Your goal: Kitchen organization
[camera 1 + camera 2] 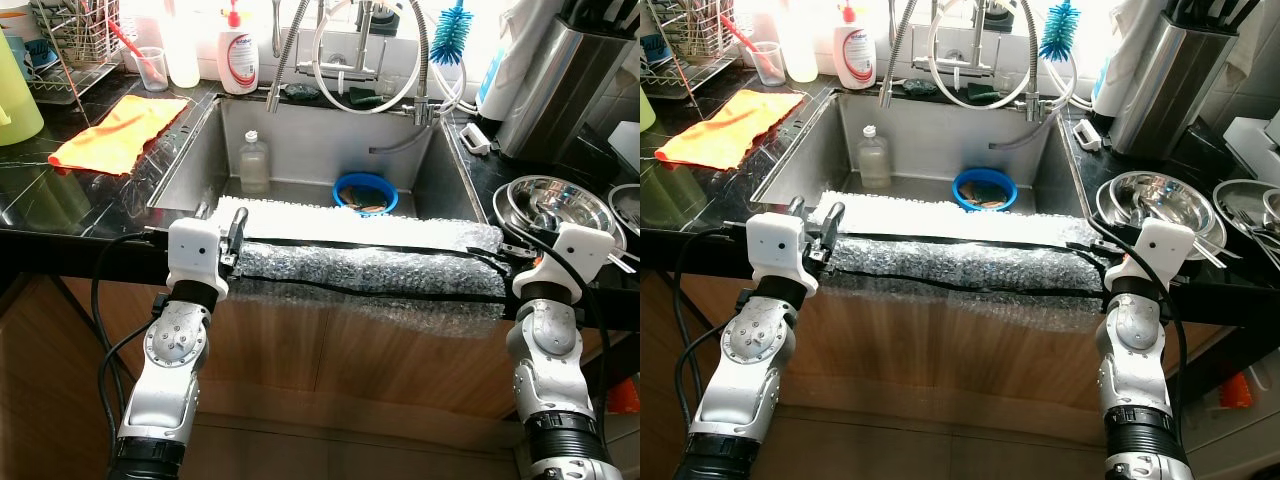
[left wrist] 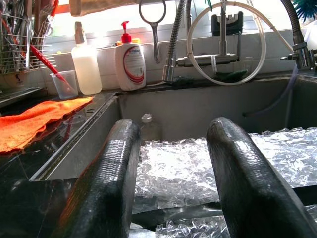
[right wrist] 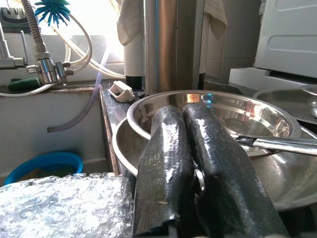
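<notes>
Nearest, the left end effector [image 1: 237, 232] stands spread over one end of the bubble wrap [image 1: 365, 262], while the right end effector [image 3: 190, 148] is pressed together, empty, before the steel bowls [image 1: 558, 203]. The wrap drapes the sink [image 1: 190, 150] front edge, long axis running left-right along the table [image 1: 60, 215]. Closing low around the wrap's end would likely grip it best.

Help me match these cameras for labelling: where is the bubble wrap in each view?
Left eye view: bubble wrap lies across the sink front.
Right eye view: wrap, same spot, centre.
Left wrist view: wrap just beyond the open left end effector.
Right wrist view: wrap beside the shut right end effector.
Shared landmark: blue bottle brush.
</notes>
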